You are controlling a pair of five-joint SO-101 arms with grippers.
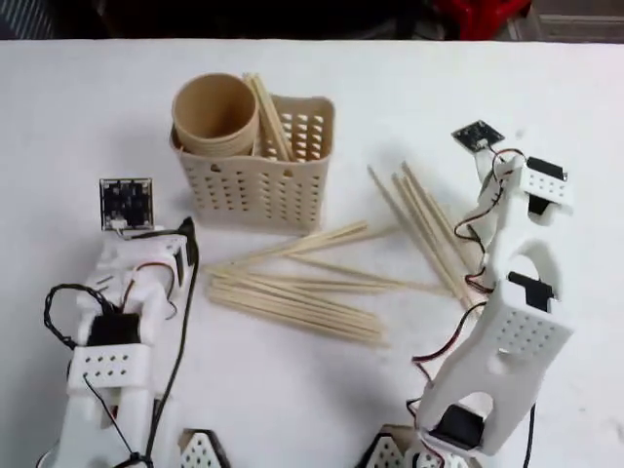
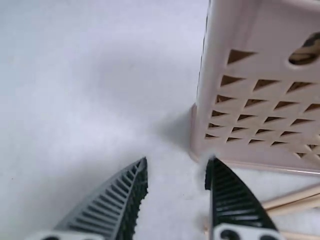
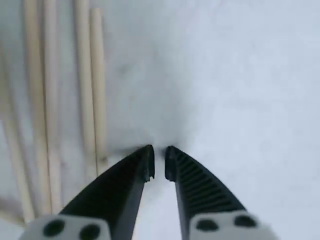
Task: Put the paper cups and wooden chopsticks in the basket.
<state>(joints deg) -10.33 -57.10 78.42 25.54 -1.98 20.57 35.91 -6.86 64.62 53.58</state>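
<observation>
The left gripper (image 2: 177, 167) sits low over the table (image 1: 78, 107), just beside the near corner of the basket (image 2: 260, 100). Its fingers are moderately apart and hold nothing, and a few ends of the chopstick pile (image 1: 292, 297) lie close by one finger. The right gripper (image 3: 159, 162) points at bare table with its fingers nearly together, a narrow slit between them and nothing in it. Sticks of the chopstick fan (image 1: 424, 229) lie alongside it, apart from the tips. The pile lies flat between the two arms, its sticks crossing and overlapping, and the fan spreads toward the right arm. Farther back the basket stands upright with the paper cups (image 1: 214, 112) nested in one side and the stowed chopsticks (image 1: 271, 117) leaning beside them. The loose sticks look light, stiff, thin and smooth, so they are likely to roll or slip out of a pinch. A grasp across the middle of a small bundle, where sticks lie on one another and sit a little proud of the table, seems the safest hold. How many cups are in the stack cannot be told. The right arm covers the near ends of the fan, and the basket walls hide the lower part of what stands inside.
</observation>
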